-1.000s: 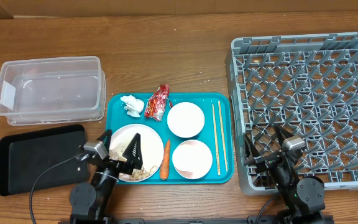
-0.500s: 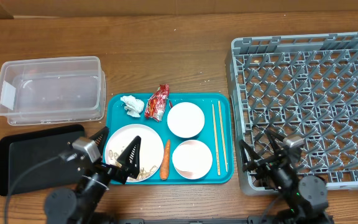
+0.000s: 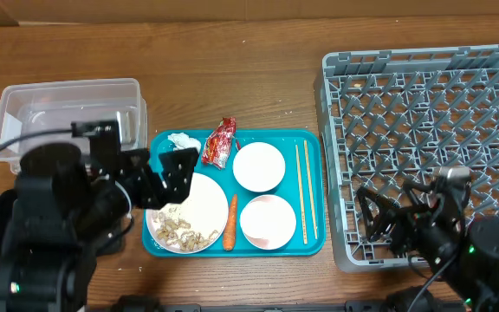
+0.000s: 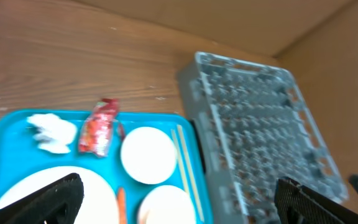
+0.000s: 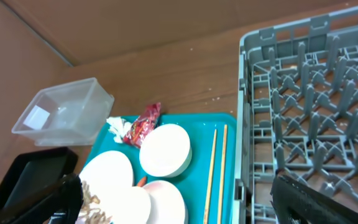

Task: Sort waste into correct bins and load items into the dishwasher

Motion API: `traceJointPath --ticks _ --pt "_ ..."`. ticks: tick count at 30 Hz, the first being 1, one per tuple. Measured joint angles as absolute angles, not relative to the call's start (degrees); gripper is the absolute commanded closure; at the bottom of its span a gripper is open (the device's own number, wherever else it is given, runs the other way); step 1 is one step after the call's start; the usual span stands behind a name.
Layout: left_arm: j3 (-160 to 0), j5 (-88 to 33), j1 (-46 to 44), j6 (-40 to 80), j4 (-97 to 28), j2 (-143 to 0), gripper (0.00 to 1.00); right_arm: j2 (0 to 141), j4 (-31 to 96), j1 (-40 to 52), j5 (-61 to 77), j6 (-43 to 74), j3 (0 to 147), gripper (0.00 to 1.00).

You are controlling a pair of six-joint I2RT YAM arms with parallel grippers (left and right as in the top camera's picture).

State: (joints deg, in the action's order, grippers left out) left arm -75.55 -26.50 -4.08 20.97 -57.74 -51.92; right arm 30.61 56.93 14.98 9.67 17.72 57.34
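On the teal serving tray [image 3: 310,143] lie a crumpled white tissue [image 3: 183,143], a red wrapper [image 3: 219,141], two white bowls [image 3: 259,166] [image 3: 268,221], chopsticks [image 3: 301,191], an orange carrot [image 3: 230,223] and a white plate [image 3: 199,208] with brownish scraps [image 3: 184,234]. My left gripper [image 3: 158,176] is open and empty, raised above the plate's far left part. My right gripper [image 3: 397,221] is open and empty above the front left of the grey dish rack [image 3: 431,113]. The left wrist view shows the tissue [image 4: 51,130], the wrapper [image 4: 99,124] and a bowl [image 4: 148,155]. The right wrist view shows the chopsticks [image 5: 216,168] and the rack [image 5: 316,106].
A clear plastic tub [image 3: 68,117] stands at the back left. The black tray [image 3: 5,217] in front of it is mostly hidden under my left arm; it shows in the right wrist view [image 5: 30,174]. Bare wooden table lies behind the teal tray.
Both arms have risen from the front edge. The left arm moved back over the plate's left side and now hides most of the black tray. The right arm shifted slightly right.
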Motion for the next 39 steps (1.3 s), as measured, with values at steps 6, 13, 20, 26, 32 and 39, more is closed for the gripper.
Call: traceJointPath --ticks 6,13,20,26,32,39 --pt "-76.9 -30.1 -6.8 18.3 -65.4 -56.5 0.01 33.3 61.3 15.0 10.8 17.8 61.9 0.00" --pt "-76.8 -22.4 -21.8 15.7 -72.1 -65.3 0.25 33.4 61.8 15.0 11.0 22.7 61.9 0.00" --pt "-75.8 -9.9 -38.2 19.0 -71.0 -78.8 0.37 33.5 69.8 15.0 0.1 31.9 62.0 0.00" --pt "-75.4 -5.0 -44.7 21.3 -69.0 -91.0 0.43 35.3 72.2 15.0 -6.6 35.9 62.0 0.00" --pt "-75.4 -0.1 -45.0 22.4 -67.0 -98.2 0.49 38.6 72.2 15.0 -8.4 37.1 62.0 0.00" --pt "-75.4 3.9 -44.5 22.9 -65.1 -101.8 0.96 40.7 71.9 15.0 -9.3 37.3 62.0 0.00"
